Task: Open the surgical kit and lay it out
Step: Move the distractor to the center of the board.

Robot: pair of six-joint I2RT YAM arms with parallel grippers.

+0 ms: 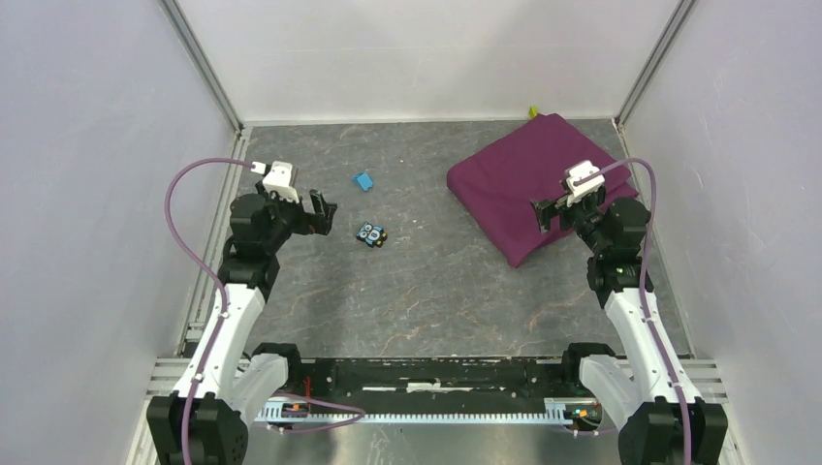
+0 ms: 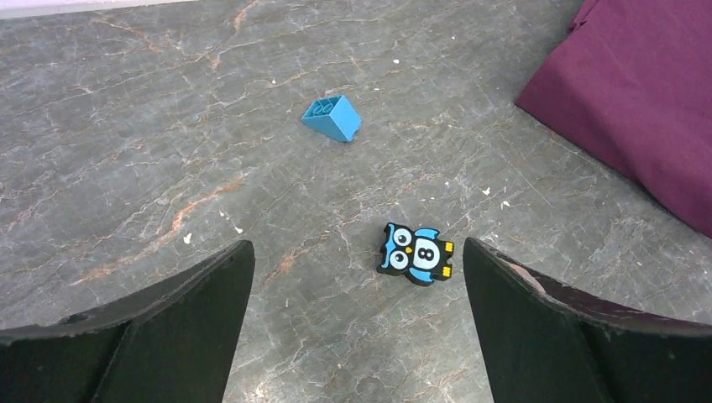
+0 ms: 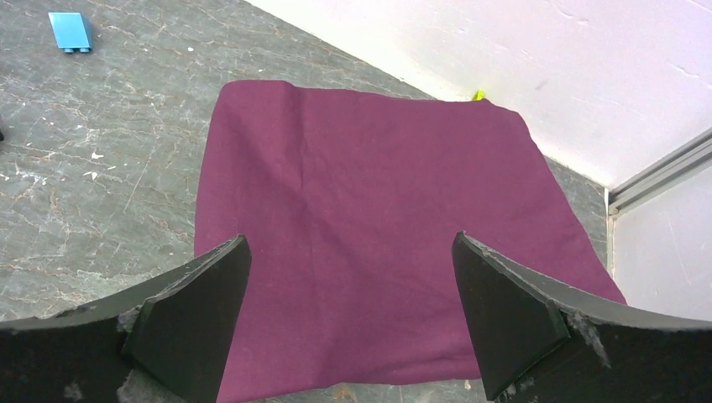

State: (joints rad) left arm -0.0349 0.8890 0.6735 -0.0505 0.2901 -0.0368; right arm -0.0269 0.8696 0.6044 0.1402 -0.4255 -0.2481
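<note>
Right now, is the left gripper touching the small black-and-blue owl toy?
Apart. The left wrist view shows the owl toy lying between the fingers of the open left gripper, with bare table on both sides of it.

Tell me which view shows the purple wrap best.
Right wrist: the wrap fills the frame, nearly its whole top and its creases plain. Top external shows it almost whole but small, the right pincer overlapping its near edge. Left wrist catches only one corner.
</note>
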